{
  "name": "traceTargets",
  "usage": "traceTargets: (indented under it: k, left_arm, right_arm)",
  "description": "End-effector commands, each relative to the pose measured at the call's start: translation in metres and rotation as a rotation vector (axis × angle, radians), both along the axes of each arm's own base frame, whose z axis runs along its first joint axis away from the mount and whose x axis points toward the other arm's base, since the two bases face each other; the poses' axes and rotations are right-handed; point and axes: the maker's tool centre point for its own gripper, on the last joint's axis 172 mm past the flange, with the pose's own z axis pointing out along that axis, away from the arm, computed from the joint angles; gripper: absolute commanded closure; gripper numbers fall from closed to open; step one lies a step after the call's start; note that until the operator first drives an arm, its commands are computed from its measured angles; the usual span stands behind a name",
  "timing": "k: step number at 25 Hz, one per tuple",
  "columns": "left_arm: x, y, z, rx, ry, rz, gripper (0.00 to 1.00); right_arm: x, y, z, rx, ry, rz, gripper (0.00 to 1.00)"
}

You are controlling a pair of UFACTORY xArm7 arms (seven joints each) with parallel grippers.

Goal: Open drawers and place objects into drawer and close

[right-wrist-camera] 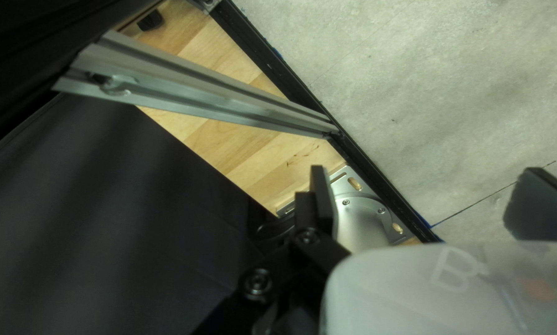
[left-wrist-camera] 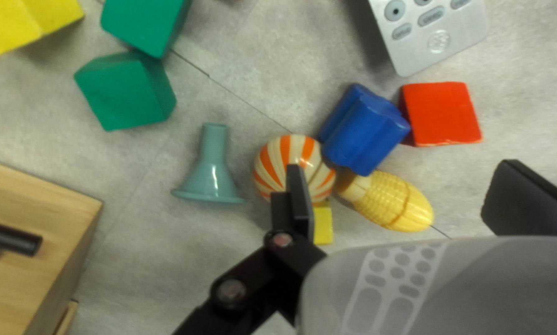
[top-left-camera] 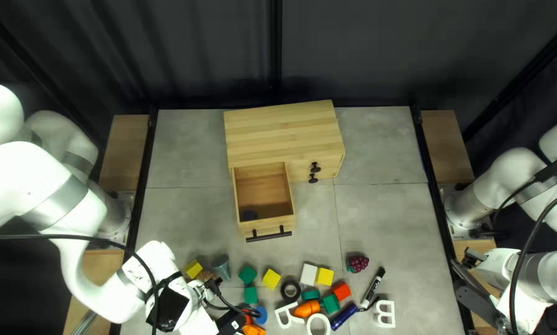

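Left arm is the nearer one: my left hand (left-wrist-camera: 408, 189) is over the scatter of toys at the near left of the desk (top-left-camera: 377, 214), fingers spread, nothing clamped. Right hand (right-wrist-camera: 424, 186) is out at the desk's right border, also parted and empty; judged of no use for this pick. Probable target, the toy corn (left-wrist-camera: 393, 201), lies on the desk between my left fingers as I look down. Key relation: its long axis runs roughly from one finger toward the other, pale end beside the striped ball (left-wrist-camera: 291, 164) and blue block (left-wrist-camera: 364, 133). Closing thus would probably press it end to end; I judge a wrist turn is needed so the pads meet its narrow sides. Risk: one finger overlaps the ball in my view and could strike it on descent. Destination: the pulled-out drawer (top-left-camera: 267, 227), to the far side and somewhat right of this hand; closing it should come last.
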Motion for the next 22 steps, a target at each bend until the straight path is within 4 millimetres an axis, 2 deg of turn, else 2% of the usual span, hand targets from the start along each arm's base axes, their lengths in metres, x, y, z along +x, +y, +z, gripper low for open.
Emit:
traceTargets:
  k: [1, 12, 22]
  left_arm:
    - [0.002, 0.012, -0.009, -0.004, 0.007, -0.046, 0.0]
    - [-0.004, 0.029, -0.015, 0.01, 0.001, -0.137, 0.0]
    - [0.001, 0.031, -0.017, 0.019, -0.006, -0.206, 0.08]
  right_arm:
    - [0.0, 0.0, 0.0, 0.0, 0.0, 0.0, 0.0]
    - [0.0, 0.0, 0.0, 0.0, 0.0, 0.0, 0.0]
    - [0.0, 0.0, 0.0, 0.0, 0.0, 0.0, 0.0]
